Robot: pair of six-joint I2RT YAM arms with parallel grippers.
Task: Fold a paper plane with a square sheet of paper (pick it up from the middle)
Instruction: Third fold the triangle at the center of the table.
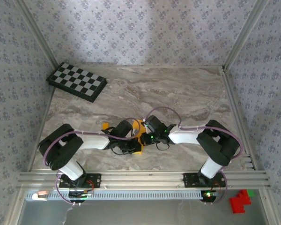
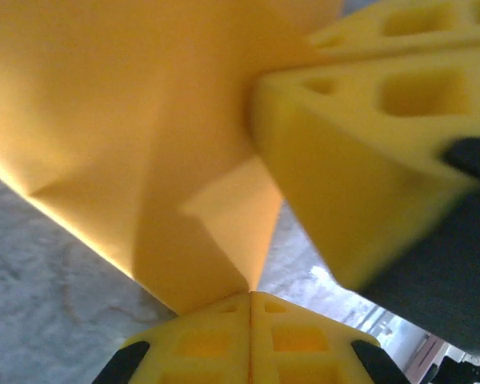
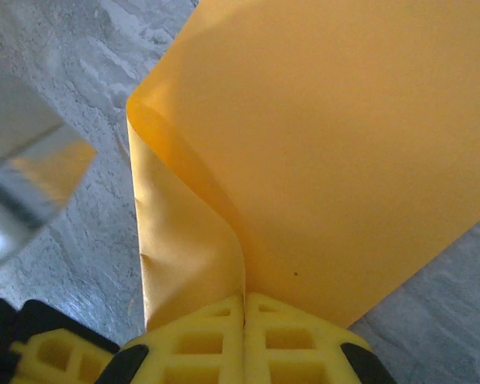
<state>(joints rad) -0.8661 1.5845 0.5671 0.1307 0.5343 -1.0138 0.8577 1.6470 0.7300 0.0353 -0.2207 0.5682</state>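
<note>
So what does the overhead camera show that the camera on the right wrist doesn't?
Overhead: the checkered board at the table's far left, the left arm and right arm meeting in the middle, and red blocks beyond the near edge. Right wrist: a close look at the right claw shut on the sheet of paper, which curls into a soft loop just above the grip. Shared: the orange-yellow paper and the grey marbled table.
</note>
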